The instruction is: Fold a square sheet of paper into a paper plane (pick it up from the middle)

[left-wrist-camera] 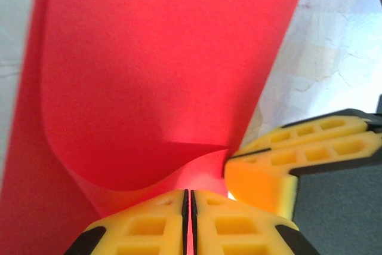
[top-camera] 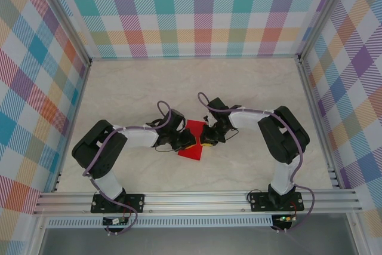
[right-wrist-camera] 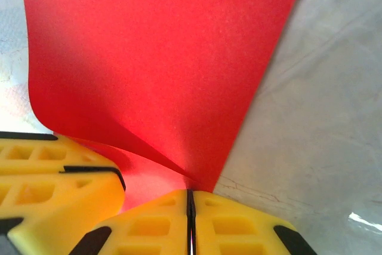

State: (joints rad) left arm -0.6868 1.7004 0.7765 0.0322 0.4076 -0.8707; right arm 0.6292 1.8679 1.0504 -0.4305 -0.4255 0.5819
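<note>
Firstly, at the far left of the top view there is a checked wall (top-camera: 36,88). Beside it the left arm (top-camera: 119,141) reaches from its base to the middle of the pale table (top-camera: 179,88). The left gripper (top-camera: 188,142) meets the left side of the square sheet of paper (top-camera: 191,151), which is bright red and sits at the centre of the table between the two arms.

From the left wrist camera, the left gripper (left-wrist-camera: 188,198) has its yellow fingers (left-wrist-camera: 149,225) close together with only a thin line between them. The red sheet (left-wrist-camera: 167,76) runs down into this line, but the gripper is not yet closed on the paper. Above the fingers the paper bends up in a soft curve, with a lower part of the sheet lying beneath it. Just to the right, the other yellow fingers (left-wrist-camera: 280,165) come in from the side and touch the same edge of the paper.

In the right wrist camera, the right gripper (right-wrist-camera: 191,198) is closed. Its fingers (right-wrist-camera: 233,225) are tight together and the sheet (right-wrist-camera: 155,58) narrows to a crease exactly at their tips, so it pinches the paper. The left gripper's fingers (right-wrist-camera: 54,183) are just beside it.

Further right in the top view, the right gripper (top-camera: 205,140) holds the right side of the sheet, and the right arm (top-camera: 280,135) goes back to its base.
</note>
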